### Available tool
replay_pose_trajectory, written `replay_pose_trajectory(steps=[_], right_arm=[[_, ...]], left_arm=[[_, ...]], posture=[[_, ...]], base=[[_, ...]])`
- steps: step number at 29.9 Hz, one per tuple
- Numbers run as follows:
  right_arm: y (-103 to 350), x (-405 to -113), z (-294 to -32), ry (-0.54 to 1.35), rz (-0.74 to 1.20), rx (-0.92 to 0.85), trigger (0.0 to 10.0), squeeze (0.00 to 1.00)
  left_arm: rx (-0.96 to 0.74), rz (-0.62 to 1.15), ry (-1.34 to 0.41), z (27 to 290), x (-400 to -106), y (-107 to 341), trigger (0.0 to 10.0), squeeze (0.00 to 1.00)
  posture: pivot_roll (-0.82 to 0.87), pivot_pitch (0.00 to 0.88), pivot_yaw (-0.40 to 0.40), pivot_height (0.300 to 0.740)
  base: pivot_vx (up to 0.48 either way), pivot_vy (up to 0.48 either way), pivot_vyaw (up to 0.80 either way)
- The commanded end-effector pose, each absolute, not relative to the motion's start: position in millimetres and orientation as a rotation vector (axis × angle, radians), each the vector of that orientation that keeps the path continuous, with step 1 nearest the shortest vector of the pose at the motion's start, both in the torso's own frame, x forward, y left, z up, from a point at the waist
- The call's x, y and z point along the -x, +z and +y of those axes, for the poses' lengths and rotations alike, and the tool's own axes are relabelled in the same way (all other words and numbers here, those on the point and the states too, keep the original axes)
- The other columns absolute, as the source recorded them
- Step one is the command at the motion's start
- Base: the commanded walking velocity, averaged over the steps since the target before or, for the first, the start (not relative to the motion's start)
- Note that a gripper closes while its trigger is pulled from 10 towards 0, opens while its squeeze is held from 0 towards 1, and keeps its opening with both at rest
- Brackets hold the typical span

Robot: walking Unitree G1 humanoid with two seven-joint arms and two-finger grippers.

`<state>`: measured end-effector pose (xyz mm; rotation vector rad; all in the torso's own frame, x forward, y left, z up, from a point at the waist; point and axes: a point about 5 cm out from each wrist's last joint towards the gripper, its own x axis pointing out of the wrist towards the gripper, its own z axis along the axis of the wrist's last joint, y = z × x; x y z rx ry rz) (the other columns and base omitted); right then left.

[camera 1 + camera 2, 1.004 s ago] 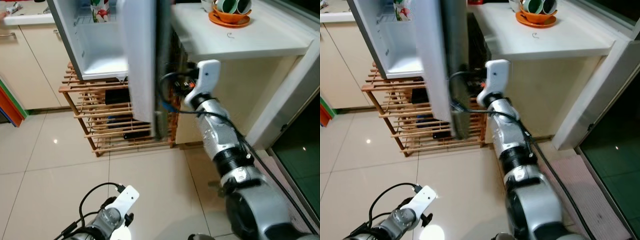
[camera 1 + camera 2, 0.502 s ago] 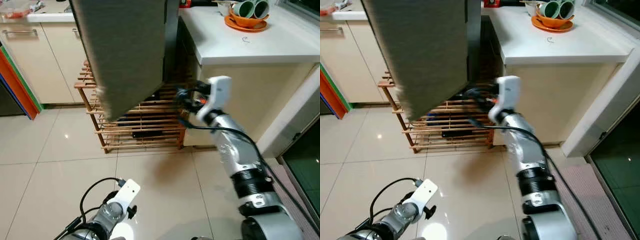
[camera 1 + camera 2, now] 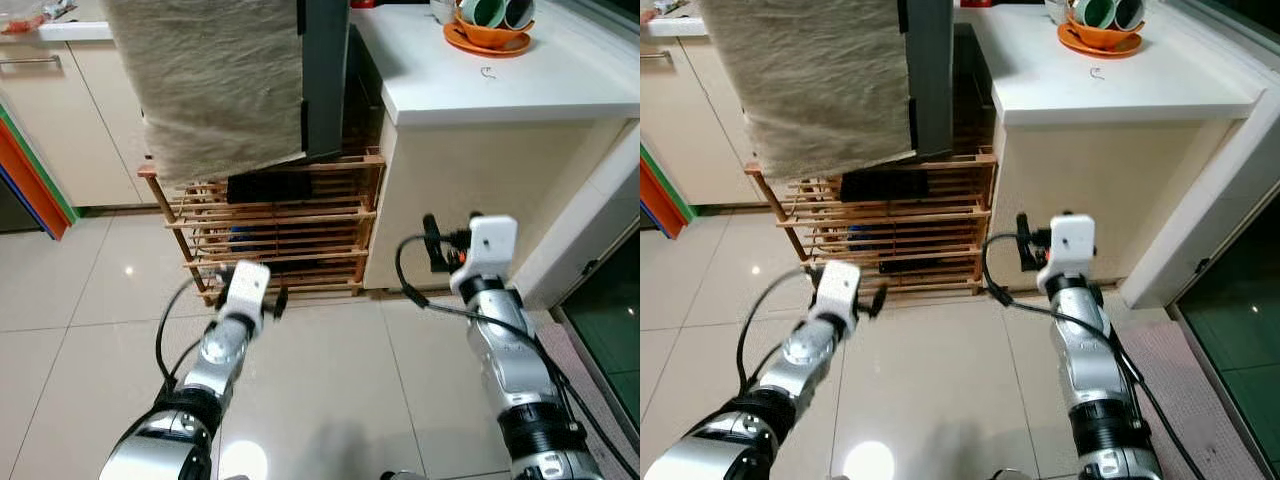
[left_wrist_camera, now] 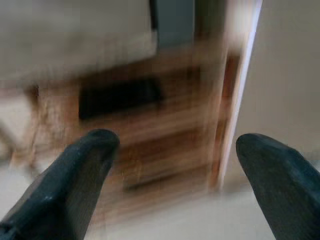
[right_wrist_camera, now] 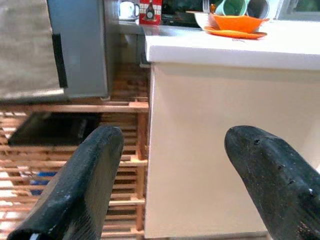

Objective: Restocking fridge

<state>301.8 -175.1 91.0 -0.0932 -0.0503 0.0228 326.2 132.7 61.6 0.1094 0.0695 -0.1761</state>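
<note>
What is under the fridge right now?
A wooden slatted rack holds the fridge; a black flat item lies on its top shelf. Deeper shelves are too shadowed to identify.

Bright, even indoor light; glare on floor tiles point(image 3: 240, 458); left wrist view motion-blurred.

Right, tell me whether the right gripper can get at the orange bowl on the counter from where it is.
Probably not yet. The right gripper hangs open, low in front of the counter, facing its side panel; the orange bowl sits on top, far back.
</note>
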Motion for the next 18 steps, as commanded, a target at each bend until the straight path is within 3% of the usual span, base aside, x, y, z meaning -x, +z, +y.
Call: replay_pose_trajectory(steps=[1, 5, 7, 8, 10, 15, 18], right_arm=[[93.6, -298.9, -176.8, 0.024, -0.095, 0.115, 10.0, 0.0], [87.6, -295.2, -187.3, -0.055, -0.079, 0.015, 10.0, 0.0], [87.5, -295.3, -190.4, -0.083, -0.078, -0.009, 10.0, 0.0], [88.8, -295.1, -193.1, -0.105, -0.085, -0.014, 10.0, 0.0], [86.6, -293.2, -193.9, -0.117, -0.079, -0.009, 10.0, 0.0], [85.0, -291.0, -189.7, -0.117, -0.082, -0.012, 10.0, 0.0], [86.9, -293.0, -187.5, -0.105, -0.088, -0.008, 10.0, 0.0]], left_arm=[[-0.037, -0.088, -0.165, 130.4, -335.5, 94.5, 10.0, 0.0], [0.009, -0.194, -0.125, 135.3, -341.0, 124.2, 10.0, 0.0], [-0.008, -0.178, -0.121, 138.3, -339.8, 122.8, 10.0, 0.0], [-0.077, -0.056, -0.154, 141.5, -331.4, 100.4, 10.0, 0.0], [-0.095, 0.026, -0.173, 146.8, -319.1, 80.9, 10.0, 0.0], [-0.026, -0.015, -0.128, 153.6, -312.9, 87.6, 10.0, 0.0], [-0.029, -0.043, -0.122, 148.6, -318.7, 96.5, 10.0, 0.0]], posture=[[-0.05, 0.0, 0.008, 0.74], [-0.03, 0.0, 0.001, 0.74], [-0.03, 0.0, -0.002, 0.74], [-0.02, 0.0, -0.01, 0.74], [-0.01, 0.0, -0.025, 0.74], [-0.02, 0.0, -0.022, 0.74], [-0.03, 0.0, -0.021, 0.74]], base=[[0.0, 0.0, 0.0], [0.0, 0.0, 0.0], [0.0, 0.0, 0.0], [0.0, 0.0, 0.0], [0.0, 0.0, 0.0], [0.0, 0.0, 0.0], [0.375, 0.295, 0.0]])
